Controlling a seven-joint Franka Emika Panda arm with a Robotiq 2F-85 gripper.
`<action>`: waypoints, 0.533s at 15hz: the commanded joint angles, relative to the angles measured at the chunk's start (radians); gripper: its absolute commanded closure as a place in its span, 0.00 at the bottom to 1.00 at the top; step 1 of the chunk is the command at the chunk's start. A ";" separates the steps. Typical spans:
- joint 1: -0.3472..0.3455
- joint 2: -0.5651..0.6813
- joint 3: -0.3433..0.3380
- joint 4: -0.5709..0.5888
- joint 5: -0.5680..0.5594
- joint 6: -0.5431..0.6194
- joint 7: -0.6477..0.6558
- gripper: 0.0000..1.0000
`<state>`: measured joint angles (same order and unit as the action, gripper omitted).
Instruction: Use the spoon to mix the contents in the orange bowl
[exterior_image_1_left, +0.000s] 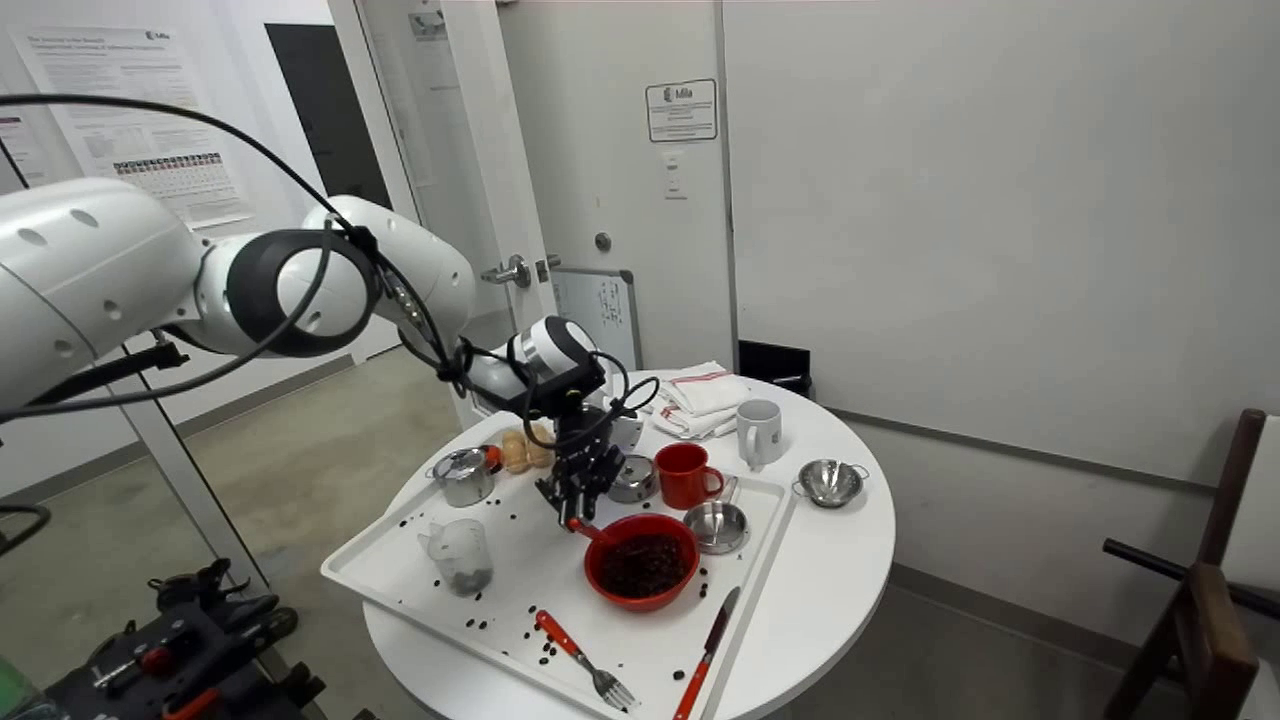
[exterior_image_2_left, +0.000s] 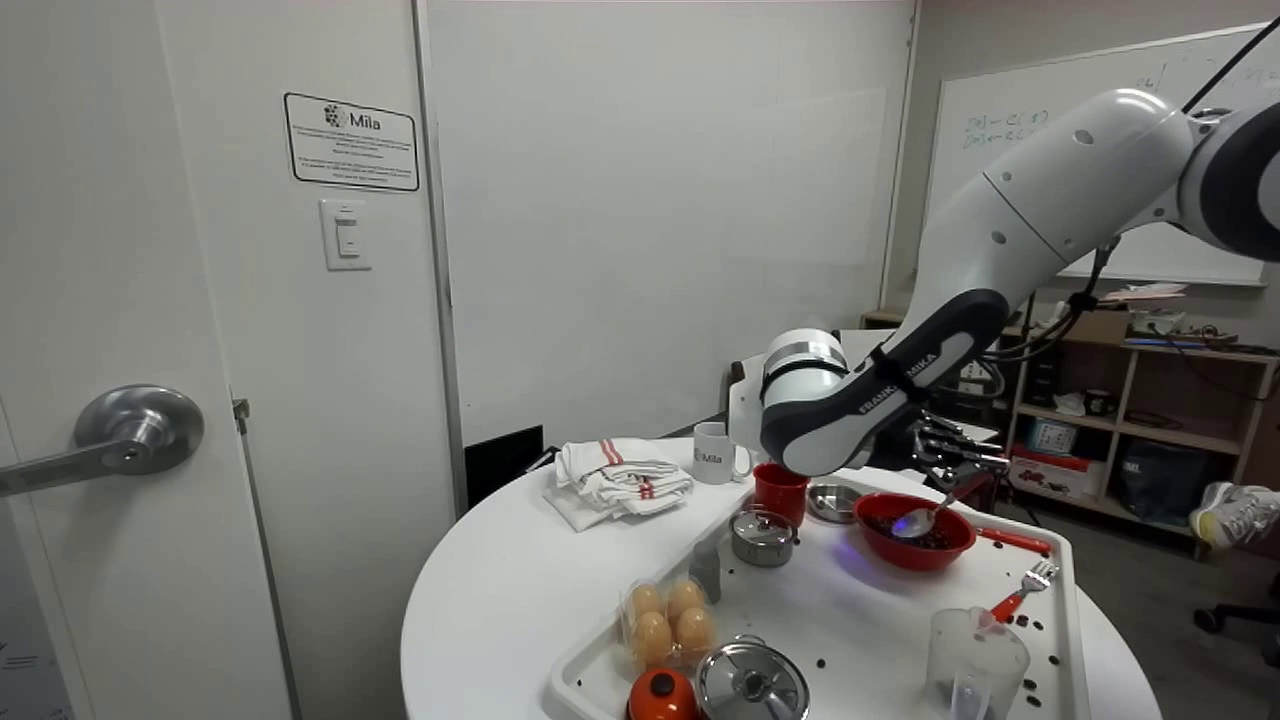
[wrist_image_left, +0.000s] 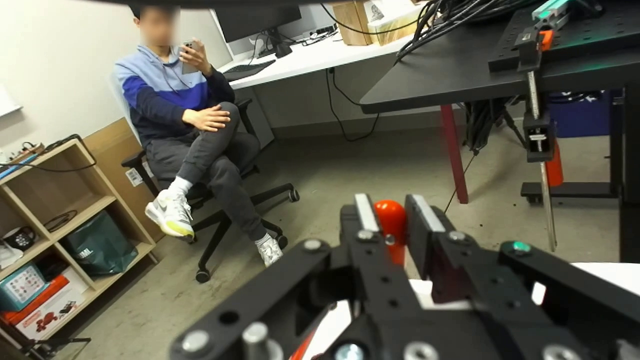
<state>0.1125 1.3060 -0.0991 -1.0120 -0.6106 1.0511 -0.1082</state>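
Observation:
My gripper (wrist_image_left: 391, 212) is shut on the red-orange handle of the spoon (wrist_image_left: 392, 220), whose rounded end shows between the pads in the wrist view. In an exterior view the spoon's metal head (exterior_image_2_left: 913, 523) lies inside the orange bowl (exterior_image_2_left: 915, 556), on top of dark bean-like contents. The handle slants over the bowl's rim to the gripper (exterior_image_1_left: 574, 516). Dark beans (exterior_image_1_left: 643, 568) fill the lower part of the orange bowl (exterior_image_1_left: 640, 604) in an exterior view. The wrist view does not show the bowl.
Close by the bowl are a red cup (exterior_image_1_left: 686, 475), a metal bowl (exterior_image_1_left: 716, 527), a knife (exterior_image_1_left: 712, 640) and a fork (exterior_image_1_left: 585, 660). A clear jug (exterior_image_1_left: 462, 556) and a lidded pot (exterior_image_1_left: 463, 476) share the white tray (exterior_image_1_left: 370, 572). Loose beans dot it.

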 joint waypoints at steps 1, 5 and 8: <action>-0.002 0.118 -0.027 0.239 -0.007 -0.110 -0.079 0.92; 0.004 0.187 -0.043 0.393 -0.009 -0.186 -0.114 0.92; 0.007 0.226 -0.065 0.455 -0.018 -0.255 -0.121 0.92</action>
<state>0.1128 1.4468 -0.1310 -0.6938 -0.6110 0.8864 -0.1865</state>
